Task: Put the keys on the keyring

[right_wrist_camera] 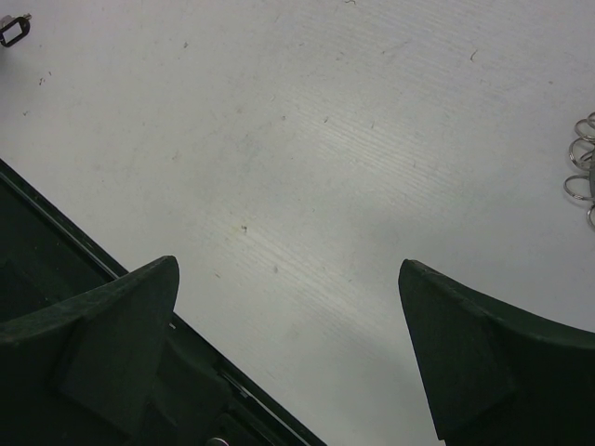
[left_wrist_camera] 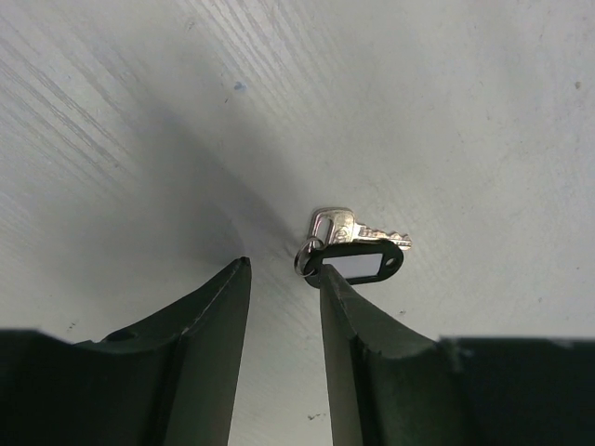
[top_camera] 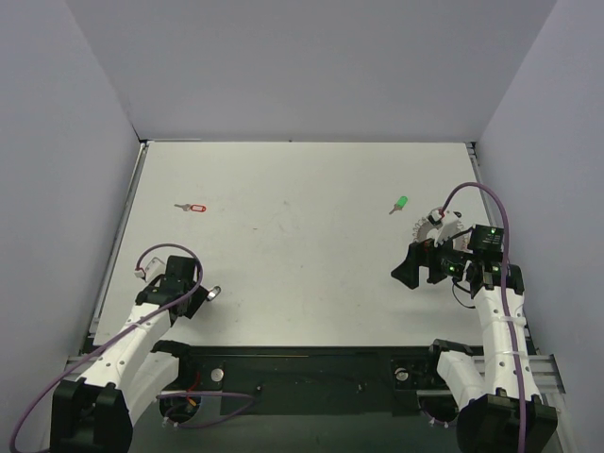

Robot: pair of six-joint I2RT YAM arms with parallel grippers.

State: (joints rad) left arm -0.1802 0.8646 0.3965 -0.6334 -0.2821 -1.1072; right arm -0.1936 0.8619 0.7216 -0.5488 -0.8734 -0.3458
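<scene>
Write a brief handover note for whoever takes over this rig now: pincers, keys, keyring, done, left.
Left pincer: jaws apart, empty; the dark-tagged key lies loose just ahead of it.
Right pincer: wide open, empty, near the keyring.
Red-tagged key and green-tagged key lie loose farther back.
Done: none of these three keys is on the keyring.
Left: all three.

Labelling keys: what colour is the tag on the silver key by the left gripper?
Black plastic tag with a white centre; clearest in left wrist view.
</scene>
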